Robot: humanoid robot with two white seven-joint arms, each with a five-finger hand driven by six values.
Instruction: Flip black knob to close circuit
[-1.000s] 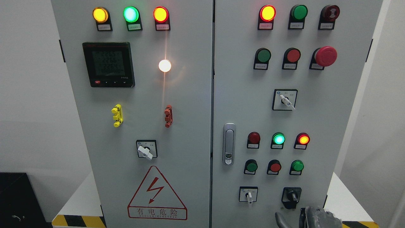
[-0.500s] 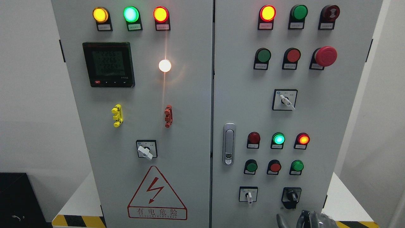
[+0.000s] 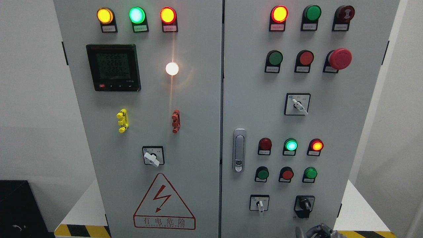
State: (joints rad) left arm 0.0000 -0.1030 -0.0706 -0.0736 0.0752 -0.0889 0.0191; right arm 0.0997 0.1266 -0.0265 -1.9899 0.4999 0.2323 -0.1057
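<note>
Black knob [image 3: 304, 205] sits low on rt door of cabinet [image 3: 347, 132], beside white selector [image 3: 260, 204]. Right hand [image 3: 319, 230] shows only at btm edge, just below knob, not touching; fingers mostly cut off, cannot tell if released or clenched. Risks: approach from below may slip off lever, under-rotate it, or bump green button [image 3: 310, 173] above. No containers in view.

Only the right robot hand [image 3: 318, 230] shows, its grey fingertips peeking above the bottom edge.
</note>
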